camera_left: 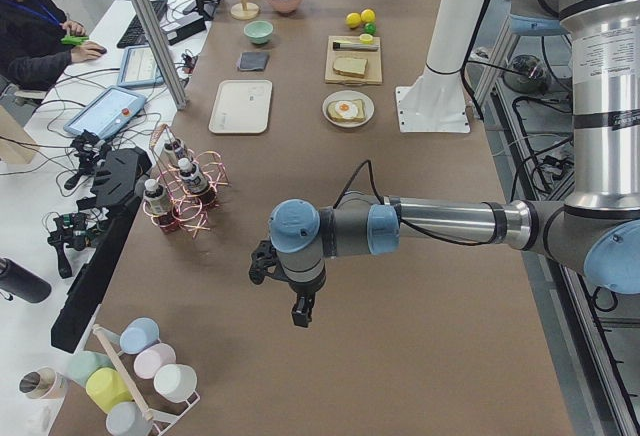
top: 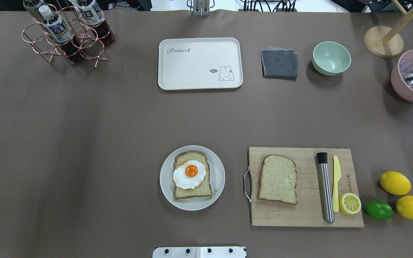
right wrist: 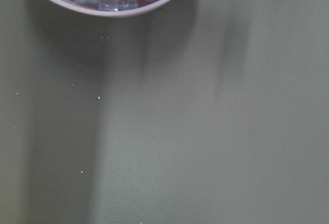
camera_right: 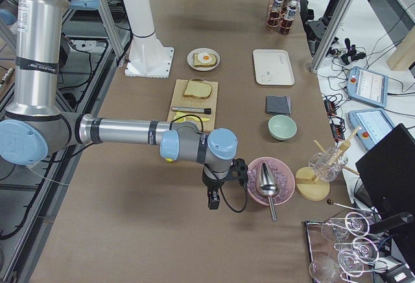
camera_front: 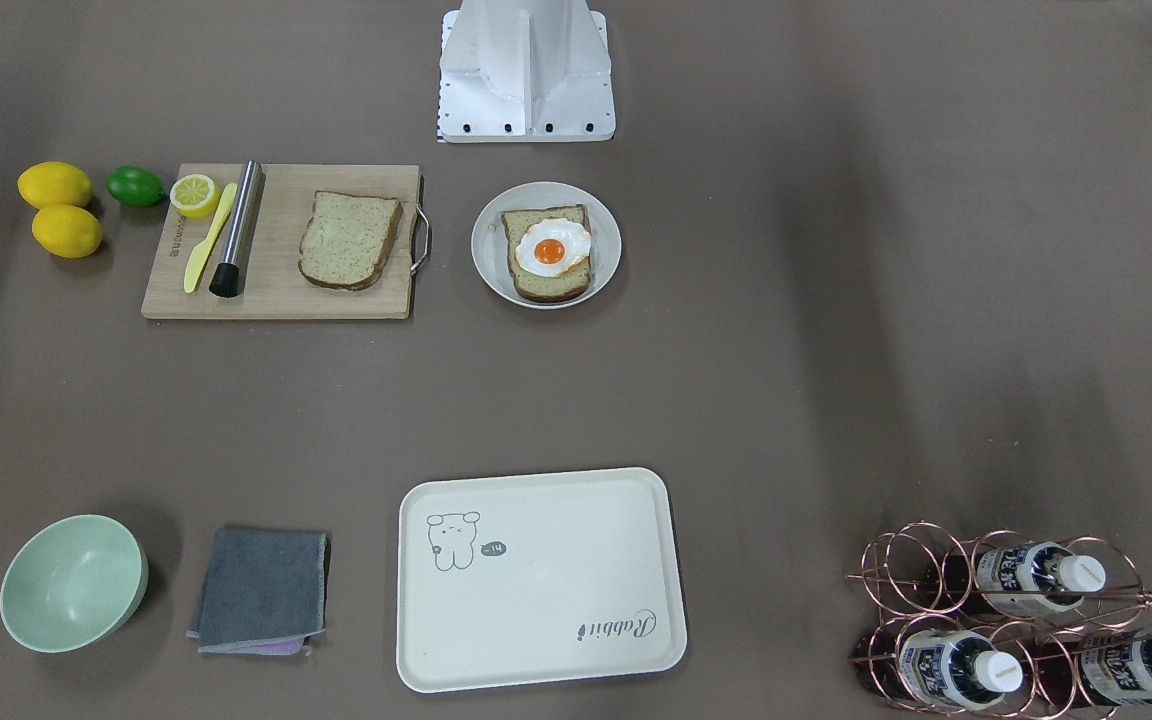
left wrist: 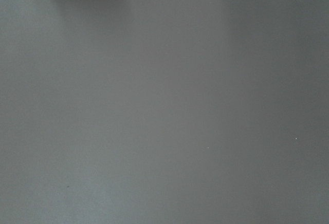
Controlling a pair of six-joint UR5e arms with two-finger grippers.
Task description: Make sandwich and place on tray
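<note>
Wide bare table (top: 199, 118) between plate (top: 219, 168) and tray (top: 192, 68), open for a pass. Board (top: 299, 215) just beside plate, its metal handle (top: 246, 186) facing it. Cloth (top: 279, 63) near tray, bowl (top: 331, 58) past that. Bottle rack (top: 66, 43) well apart on tray's other side.

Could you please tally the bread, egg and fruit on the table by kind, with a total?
Bread slices: 2
Fried egg: 1
Whole lemons: 2
Lemon half: 1
Lime: 1
Total: 7
</note>
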